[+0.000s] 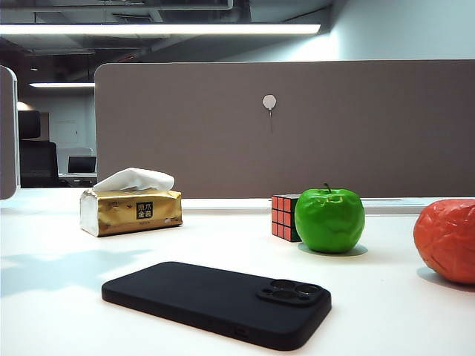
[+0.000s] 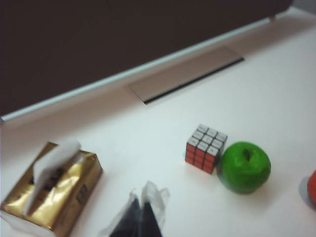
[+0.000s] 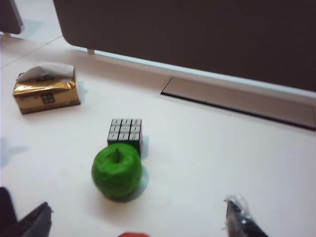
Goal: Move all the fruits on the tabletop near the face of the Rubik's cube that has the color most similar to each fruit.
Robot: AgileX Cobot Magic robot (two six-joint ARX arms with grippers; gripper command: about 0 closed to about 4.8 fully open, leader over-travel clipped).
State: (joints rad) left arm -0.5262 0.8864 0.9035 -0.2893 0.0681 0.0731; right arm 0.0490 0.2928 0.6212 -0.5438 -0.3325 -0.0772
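Note:
The Rubik's cube (image 1: 284, 217) stands on the white tabletop (image 1: 59, 311), its red face showing in the exterior view and its top face white. The green apple (image 1: 329, 220) sits close against its right side. The orange-red fruit (image 1: 447, 239) lies apart at the right edge. Neither gripper shows in the exterior view. My left gripper (image 2: 142, 195) hovers shut and empty, short of the cube (image 2: 206, 148) and apple (image 2: 244, 167). My right gripper (image 3: 138, 203) is open wide above the table, near the apple (image 3: 117, 170). A sliver of the orange-red fruit (image 3: 133, 235) shows between its fingers.
A gold tissue box (image 1: 130, 204) stands at the left, and a black phone (image 1: 219, 300) lies flat at the front. A grey partition (image 1: 297, 126) closes the back of the desk, with a cable slot (image 3: 232, 98) in front of it.

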